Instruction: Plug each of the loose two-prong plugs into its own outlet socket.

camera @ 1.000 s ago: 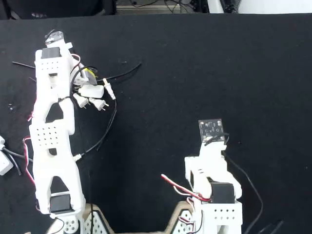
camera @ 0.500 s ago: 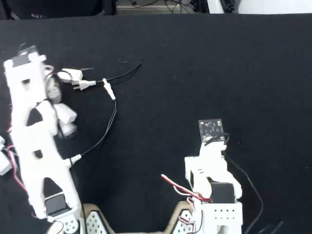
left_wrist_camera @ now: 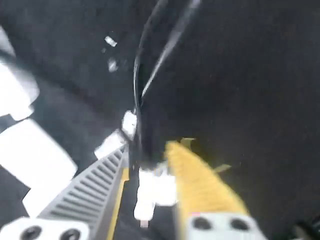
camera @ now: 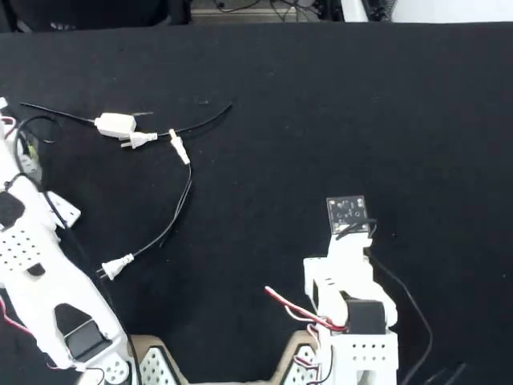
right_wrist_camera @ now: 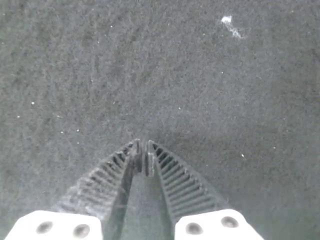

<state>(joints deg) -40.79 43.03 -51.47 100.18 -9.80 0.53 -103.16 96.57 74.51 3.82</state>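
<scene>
A white outlet block (camera: 115, 123) lies at the back left of the black table (camera: 321, 104). A white two-prong plug (camera: 143, 139) rests against it, and a small white connector (camera: 178, 147) is just beyond. Their black cable (camera: 172, 212) runs down to another white plug (camera: 113, 269). My left gripper (camera: 28, 149) is at the table's left edge. In the left wrist view the left gripper (left_wrist_camera: 149, 156) is partly open over a white plug (left_wrist_camera: 155, 192), whose black cable (left_wrist_camera: 140, 95) leads away. My right gripper (right_wrist_camera: 142, 150) is shut and empty, low over bare table.
The right arm (camera: 349, 297) is folded at the front right, with its camera board (camera: 349, 214) on top. White blocks (left_wrist_camera: 30, 160) lie close beside the left gripper. The left arm's body (camera: 40, 273) covers the table's front left.
The left arm swung from the plug cluster to the table's left edge, taking a plug and its cable along. The cluster spread out and the cable-end plug stayed in place. The right arm kept still.
</scene>
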